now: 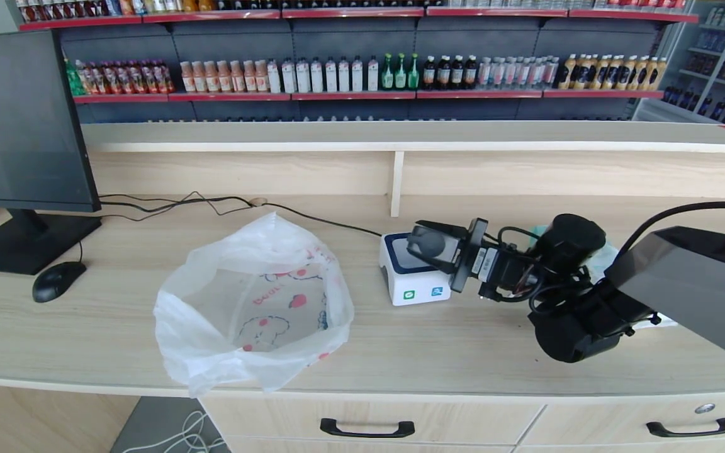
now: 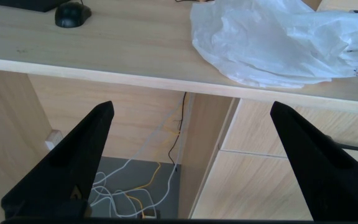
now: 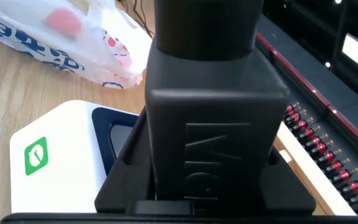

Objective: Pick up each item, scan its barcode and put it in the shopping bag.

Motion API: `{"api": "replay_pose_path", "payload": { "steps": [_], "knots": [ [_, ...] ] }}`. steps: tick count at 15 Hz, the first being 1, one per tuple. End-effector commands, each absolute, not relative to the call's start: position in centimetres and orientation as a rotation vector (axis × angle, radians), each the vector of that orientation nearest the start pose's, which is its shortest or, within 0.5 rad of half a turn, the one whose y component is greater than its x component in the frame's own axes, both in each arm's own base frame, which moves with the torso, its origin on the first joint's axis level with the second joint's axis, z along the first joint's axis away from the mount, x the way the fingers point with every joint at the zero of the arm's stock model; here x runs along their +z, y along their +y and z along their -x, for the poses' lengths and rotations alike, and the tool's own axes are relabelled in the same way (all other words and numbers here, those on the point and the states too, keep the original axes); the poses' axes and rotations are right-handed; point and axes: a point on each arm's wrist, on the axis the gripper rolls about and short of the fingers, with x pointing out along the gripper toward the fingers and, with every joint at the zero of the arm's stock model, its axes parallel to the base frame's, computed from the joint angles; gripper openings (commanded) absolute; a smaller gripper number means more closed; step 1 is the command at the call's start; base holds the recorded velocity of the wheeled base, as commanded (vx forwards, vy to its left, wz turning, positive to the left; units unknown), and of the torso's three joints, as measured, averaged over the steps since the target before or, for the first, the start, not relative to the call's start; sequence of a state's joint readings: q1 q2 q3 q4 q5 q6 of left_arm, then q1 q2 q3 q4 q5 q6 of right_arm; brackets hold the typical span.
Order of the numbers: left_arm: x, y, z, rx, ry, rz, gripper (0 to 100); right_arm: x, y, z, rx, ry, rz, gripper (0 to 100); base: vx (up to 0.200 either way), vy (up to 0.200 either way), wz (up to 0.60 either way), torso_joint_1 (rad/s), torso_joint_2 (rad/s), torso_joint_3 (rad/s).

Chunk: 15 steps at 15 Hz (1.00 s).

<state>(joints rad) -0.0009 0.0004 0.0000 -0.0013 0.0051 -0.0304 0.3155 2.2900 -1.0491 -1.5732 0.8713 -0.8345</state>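
at a shop checkout, the robot's right hand [image 1: 428, 244] is clamped on a dark grey boxy container [image 3: 207, 124] with a round neck, holding it just above the white scanner [image 1: 416, 290] that stands on the pale wood tabletop [image 1: 463, 352]. the container hangs over the scanner's dark window, close to it; whether the two touch cannot be told. to the robot's left of the scanner, just beside it, a translucent white shopping bag [image 1: 180, 327] printed with red and blue figures sits with its mouth open upward, near the tabletop's front edge. the left hand [image 2: 191, 106] hangs in front of the counter, above the tabletop's level, its two black fingers [image 2: 73, 168] spread wide apart with nothing between them. a black cable [image 1: 312, 217] runs across the tabletop behind the bag to the scanner. farther left stand a dark monitor [image 1: 22, 119] and a black mouse [image 1: 58, 280]. something pale [image 1: 605, 259] lies behind the right arm, too hidden to make out. drawers with black handles [image 1: 367, 429] line the counter front, and rows of bottles [image 1: 362, 72] fill the red-edged shelves behind.
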Motion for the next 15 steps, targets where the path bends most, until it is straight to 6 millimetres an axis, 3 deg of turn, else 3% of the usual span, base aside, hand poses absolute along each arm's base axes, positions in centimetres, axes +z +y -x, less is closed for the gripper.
{"api": "replay_pose_path", "payload": {
  "steps": [1,15],
  "knots": [
    [7.6,0.0,2.3,0.005,-0.002,0.031,100,11.2,14.6,-39.1,0.974,-0.804,0.818,0,0.0,0.0,0.0,0.0,0.0,0.0],
    [7.6,0.0,2.3,0.005,-0.002,0.031,100,13.2,16.4,-38.4,0.982,-0.878,0.806,0,0.0,0.0,0.0,0.0,0.0,0.0]
  ]
}}
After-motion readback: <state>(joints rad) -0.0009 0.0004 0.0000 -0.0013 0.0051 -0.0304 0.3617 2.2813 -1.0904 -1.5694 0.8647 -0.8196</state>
